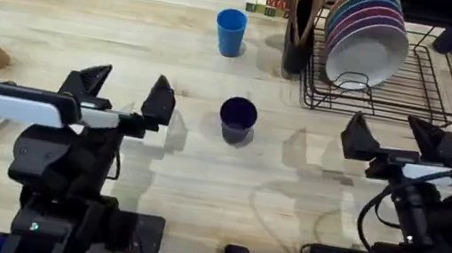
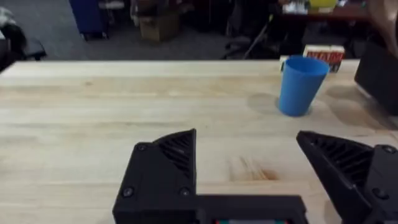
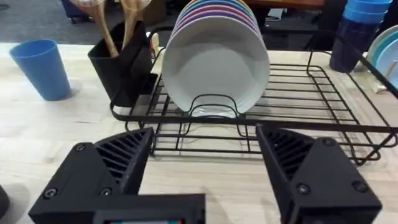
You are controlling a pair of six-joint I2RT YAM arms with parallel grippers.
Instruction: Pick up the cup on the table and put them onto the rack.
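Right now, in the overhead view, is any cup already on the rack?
No. The dark blue cup and the light blue cup both stand on the table, left of the rack.

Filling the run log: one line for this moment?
left gripper open, idle | right gripper open, idle | cups on table | rack holds plates

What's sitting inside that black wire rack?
The rack holds a row of upright plates, a white one in front. The coloured ones behind show just their rims; the rest is covered.
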